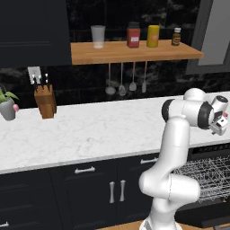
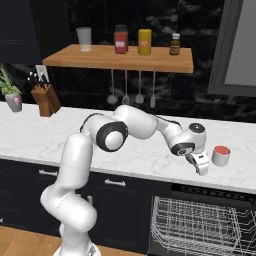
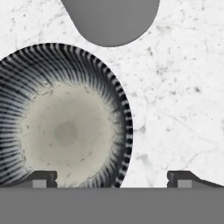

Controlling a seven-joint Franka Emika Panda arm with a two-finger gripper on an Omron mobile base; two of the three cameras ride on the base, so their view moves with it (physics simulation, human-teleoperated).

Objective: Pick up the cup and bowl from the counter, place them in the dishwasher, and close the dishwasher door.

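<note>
A bowl (image 3: 65, 131) with a dark-striped rim and a pale beige middle lies on the white marble counter (image 3: 175, 87), straight under the hand. My gripper (image 3: 113, 181) hangs open above it. One fingertip (image 3: 43, 178) is over the bowl and the other over bare counter, so the bowl's right rim falls between them. From the right base view, the gripper (image 2: 200, 164) points down at the counter (image 2: 40, 135), with the small white cup (image 2: 220, 155) with a red inside just to its right. The dishwasher (image 2: 205, 225) below stands open with its wire rack pulled out. I cannot make out the dishwasher door.
A knife block (image 1: 45, 101) and a potted plant (image 1: 8, 108) stand at the counter's far left. The wooden shelf (image 1: 134, 53) above carries a glass tumbler, a red jar, a yellow jar and a small bottle. Utensils hang under it. The rack (image 1: 206, 175) juts out at lower right.
</note>
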